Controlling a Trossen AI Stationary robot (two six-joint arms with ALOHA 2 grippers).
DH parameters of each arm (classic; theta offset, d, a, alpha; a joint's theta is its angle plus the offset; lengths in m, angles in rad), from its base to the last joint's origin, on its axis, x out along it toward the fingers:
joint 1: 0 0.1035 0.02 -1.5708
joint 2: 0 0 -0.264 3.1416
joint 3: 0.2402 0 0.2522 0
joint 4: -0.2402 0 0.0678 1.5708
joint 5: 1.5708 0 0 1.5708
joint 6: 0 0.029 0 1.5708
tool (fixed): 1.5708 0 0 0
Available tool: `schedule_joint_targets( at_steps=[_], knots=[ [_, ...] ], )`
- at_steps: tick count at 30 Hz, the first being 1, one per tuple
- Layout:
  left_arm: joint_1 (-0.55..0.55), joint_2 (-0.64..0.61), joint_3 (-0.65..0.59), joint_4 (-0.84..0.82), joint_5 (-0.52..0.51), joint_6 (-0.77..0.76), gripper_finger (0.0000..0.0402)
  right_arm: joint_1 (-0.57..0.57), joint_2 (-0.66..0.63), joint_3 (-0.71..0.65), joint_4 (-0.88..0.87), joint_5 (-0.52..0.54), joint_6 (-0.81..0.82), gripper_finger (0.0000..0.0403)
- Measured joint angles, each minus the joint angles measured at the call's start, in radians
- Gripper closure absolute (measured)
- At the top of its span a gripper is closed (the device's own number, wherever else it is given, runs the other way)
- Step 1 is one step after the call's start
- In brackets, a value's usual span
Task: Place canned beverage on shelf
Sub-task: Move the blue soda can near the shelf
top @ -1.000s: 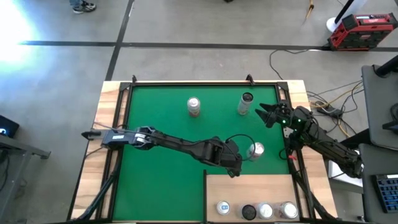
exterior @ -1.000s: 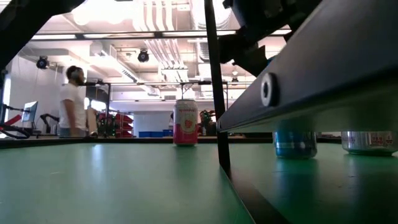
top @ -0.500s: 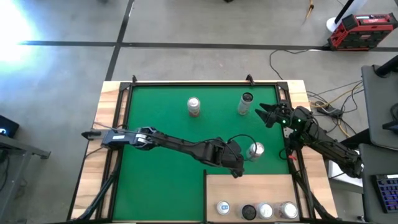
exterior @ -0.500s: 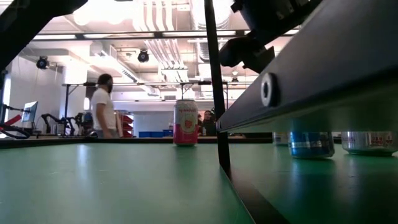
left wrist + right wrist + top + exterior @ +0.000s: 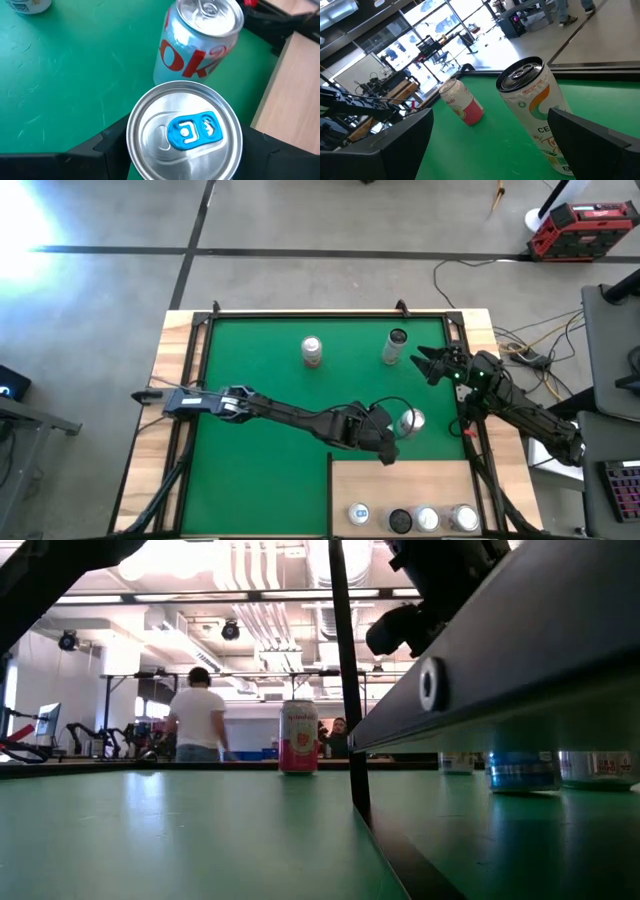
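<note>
My left gripper [image 5: 388,445] is shut on an upright can with a blue tab [image 5: 185,132], just off the far edge of the shelf [image 5: 400,480], a pale wood panel at the near right. The held can's blue wall shows in the low view [image 5: 520,772]. A silver and red can [image 5: 410,420] stands on the green mat [image 5: 260,380] right beside it. My right gripper [image 5: 425,363] is open at the mat's right edge, facing a white and orange can [image 5: 540,110] without touching it. My left gripper pinches the blue-tab can's side wall below the rim [image 5: 131,150] between its two fingers, one on each side. The fingers come slanting down from the table's left. The can stands upright in the hold; whether its base is on the mat I cannot tell.
Several cans stand in a row along the shelf's near edge [image 5: 412,519]. A pink can [image 5: 312,350] stands on the mat at the far middle. The shelf shows raised above the mat in the low view [image 5: 520,650]. A person walks in the room behind.
My left gripper has gone toward the table's right edge with the blue-tab can, which stays upright and now stands closer to the silver and red can.
</note>
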Motion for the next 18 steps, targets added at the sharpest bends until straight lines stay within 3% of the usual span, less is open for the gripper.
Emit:
schedule_joint_targets(
  at_steps=[6,18],
  knots=[
    [-0.014,0.005,-0.002,0.013,-0.054,-0.04,0.0154,0.0,0.0,0.0,0.0,0.0,0.0,0.0019],
    [-0.031,0.012,-0.003,0.013,-0.1,-0.085,0.0077,0.0,0.0,0.0,0.0,0.0,0.0,0.0019]
  ],
)
